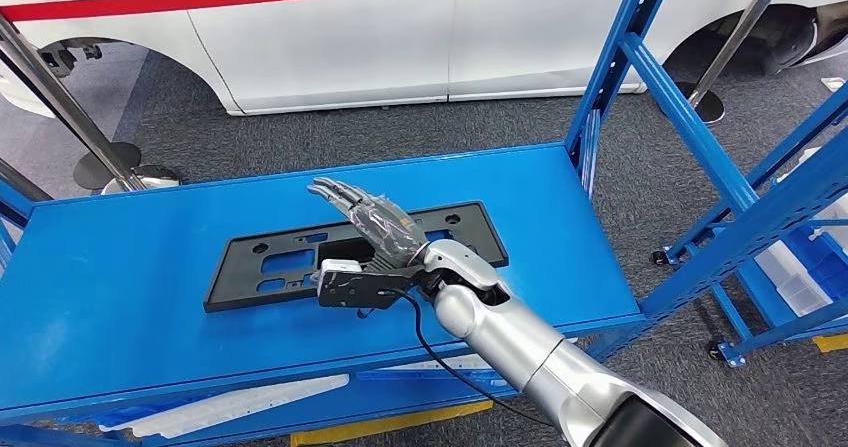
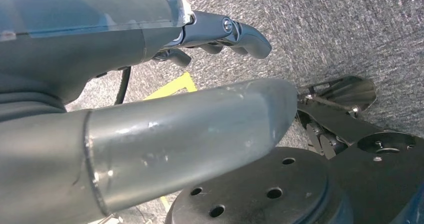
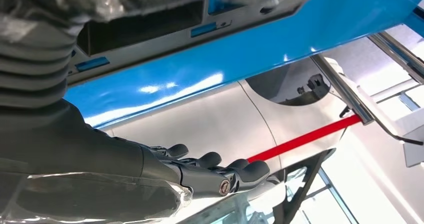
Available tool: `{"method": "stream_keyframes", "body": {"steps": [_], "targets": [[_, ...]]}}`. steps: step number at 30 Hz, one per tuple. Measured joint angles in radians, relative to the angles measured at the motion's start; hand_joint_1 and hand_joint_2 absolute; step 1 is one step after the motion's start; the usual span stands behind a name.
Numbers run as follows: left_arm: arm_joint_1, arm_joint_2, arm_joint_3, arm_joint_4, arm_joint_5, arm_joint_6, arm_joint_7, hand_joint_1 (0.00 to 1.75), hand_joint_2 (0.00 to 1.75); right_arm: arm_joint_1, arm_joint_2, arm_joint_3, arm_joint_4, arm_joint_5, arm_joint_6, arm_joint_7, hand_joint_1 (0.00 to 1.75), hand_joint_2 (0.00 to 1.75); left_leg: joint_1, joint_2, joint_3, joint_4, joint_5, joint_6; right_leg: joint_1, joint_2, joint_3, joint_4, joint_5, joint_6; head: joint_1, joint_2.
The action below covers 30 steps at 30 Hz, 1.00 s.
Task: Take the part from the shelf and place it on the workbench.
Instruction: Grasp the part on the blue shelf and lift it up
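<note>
While part lies flat, right hand hovers.

Matt black plastic part on glossy blue painted-metal workbench; rough grey carpet.

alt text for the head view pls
The robot's right hand hovers open, fingers straight, above a flat black part lying on a blue workbench. Behind stands a white vehicle; to the right, a blue shelf frame.
</note>
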Motion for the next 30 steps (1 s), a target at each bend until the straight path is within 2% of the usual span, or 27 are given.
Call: {"method": "stream_keyframes", "body": {"steps": [11,15,23,30], "targets": [[0.001,0.000,0.001,0.000,-0.003,0.003,-0.009,0.00,0.00,0.019,-0.021,0.000,-0.120,-0.052,-0.027,-0.014,0.00,0.00,0.000,0.000,0.000,0.000,0.000,0.000,0.000,0.000,0.000,0.000,0.000,0.000,0.000,0.000],[0.001,-0.002,0.001,0.000,-0.008,0.009,-0.009,0.00,0.00,0.029,-0.035,0.000,-0.202,-0.027,-0.034,-0.003,0.00,1.75,0.000,0.000,0.000,0.000,0.000,0.000,0.000,0.000,0.000,0.000,0.000,0.000,0.000,0.000],[0.000,-0.006,0.001,0.000,-0.021,0.011,-0.010,0.00,0.00,0.051,-0.075,0.002,-0.226,0.077,-0.035,0.044,0.00,1.75,0.000,0.000,0.000,0.000,0.000,0.000,0.000,0.000,0.000,0.000,0.000,0.000,0.000,0.000],[0.000,-0.010,0.001,0.000,-0.024,0.012,-0.010,0.00,0.00,0.055,-0.097,0.008,-0.195,0.093,-0.036,0.047,0.00,1.75,0.000,0.000,-0.001,0.000,0.000,0.000,0.000,0.000,0.000,0.000,0.000,0.000,0.000,0.000]]}}
